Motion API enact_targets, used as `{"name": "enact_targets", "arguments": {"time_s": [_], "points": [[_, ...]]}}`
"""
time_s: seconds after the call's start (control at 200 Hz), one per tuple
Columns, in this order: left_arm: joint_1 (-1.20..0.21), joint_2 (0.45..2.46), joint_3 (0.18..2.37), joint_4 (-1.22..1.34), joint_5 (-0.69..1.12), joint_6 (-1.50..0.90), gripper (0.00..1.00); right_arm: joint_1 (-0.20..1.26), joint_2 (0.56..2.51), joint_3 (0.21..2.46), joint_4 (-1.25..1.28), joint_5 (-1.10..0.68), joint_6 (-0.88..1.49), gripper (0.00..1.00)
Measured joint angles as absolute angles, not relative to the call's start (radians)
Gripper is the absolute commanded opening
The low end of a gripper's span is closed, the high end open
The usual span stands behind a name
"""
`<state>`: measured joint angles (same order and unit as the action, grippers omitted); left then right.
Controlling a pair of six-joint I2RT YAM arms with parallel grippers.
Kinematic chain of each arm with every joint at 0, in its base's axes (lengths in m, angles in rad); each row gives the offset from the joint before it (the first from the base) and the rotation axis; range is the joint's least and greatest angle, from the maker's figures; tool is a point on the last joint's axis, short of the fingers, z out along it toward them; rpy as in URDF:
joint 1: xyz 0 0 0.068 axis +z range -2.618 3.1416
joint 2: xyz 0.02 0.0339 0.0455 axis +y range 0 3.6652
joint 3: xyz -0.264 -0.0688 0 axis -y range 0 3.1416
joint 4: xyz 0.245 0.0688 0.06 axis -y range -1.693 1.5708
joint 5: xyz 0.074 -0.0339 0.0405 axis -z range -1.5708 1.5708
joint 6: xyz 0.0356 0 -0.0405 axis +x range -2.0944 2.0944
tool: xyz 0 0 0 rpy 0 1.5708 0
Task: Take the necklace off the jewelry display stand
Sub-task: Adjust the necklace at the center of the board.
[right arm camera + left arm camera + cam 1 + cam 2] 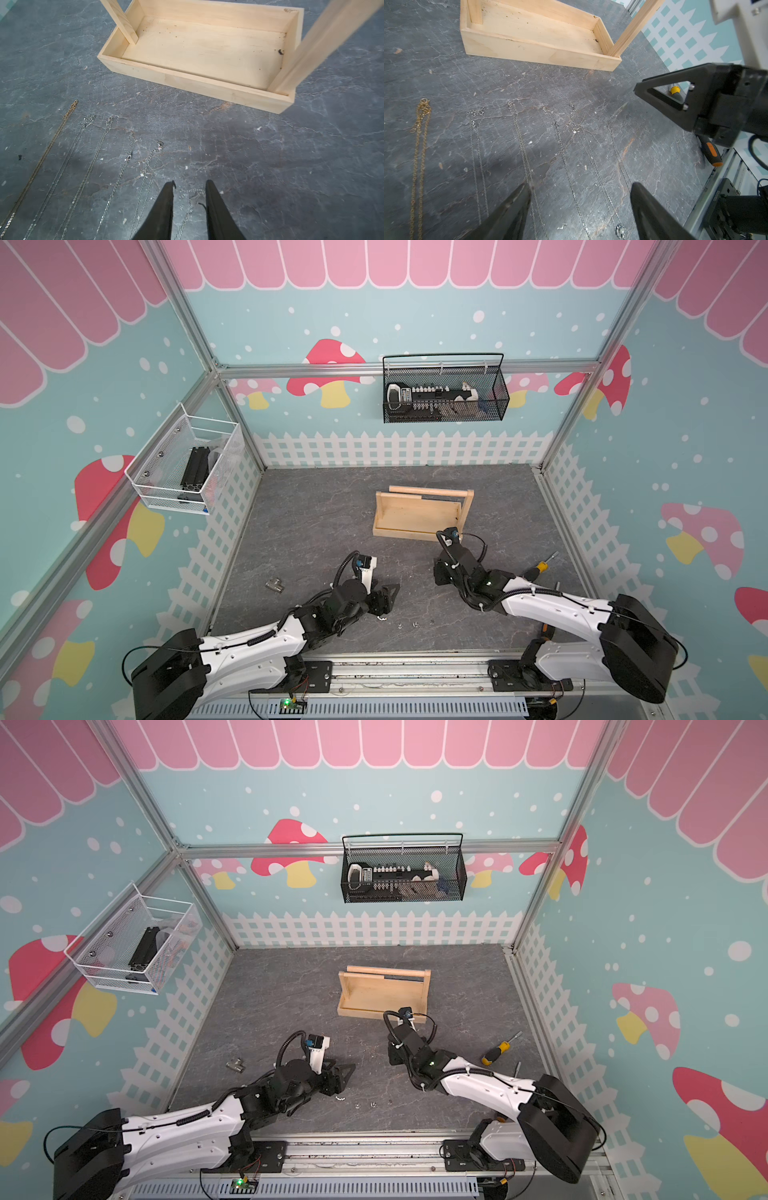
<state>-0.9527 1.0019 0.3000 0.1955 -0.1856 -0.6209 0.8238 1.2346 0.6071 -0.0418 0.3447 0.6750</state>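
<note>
My right gripper sat part spread, pinching nothing; necklaces lay on table below jaws. Stand straight ahead, farther from me than left gripper.

A black basket hangs on the back wall with small things inside. A white basket hangs on the side wall. On the gray table lie a yellow screwdriver and a little metal piece, well apart.
</note>
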Motion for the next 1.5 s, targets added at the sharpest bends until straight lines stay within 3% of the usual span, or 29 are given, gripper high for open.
{"name": "enact_targets", "arguments": {"time_s": [0.175, 0.31, 0.455, 0.835, 1.501], "points": [[-0.953, 1.0, 0.302, 0.196, -0.182, -0.621, 0.77, 0.824, 1.065, 0.506, -0.066, 0.366, 0.662, 0.29], [-0.953, 1.003, 0.313, 0.199, -0.177, -0.621, 0.77, 0.823, 1.049, 0.503, -0.097, 0.379, 0.662, 0.28], [-0.953, 1.013, 0.317, 0.208, -0.17, -0.621, 0.77, 0.818, 1.193, 0.546, -0.143, 0.374, 0.689, 0.24], [-0.953, 1.016, 0.329, 0.207, -0.163, -0.617, 0.77, 0.817, 1.517, 0.658, -0.093, 0.254, 0.743, 0.25], [-0.953, 1.018, 0.333, 0.205, -0.163, -0.605, 0.77, 0.817, 1.655, 0.783, -0.089, 0.271, 0.75, 0.26]]}}
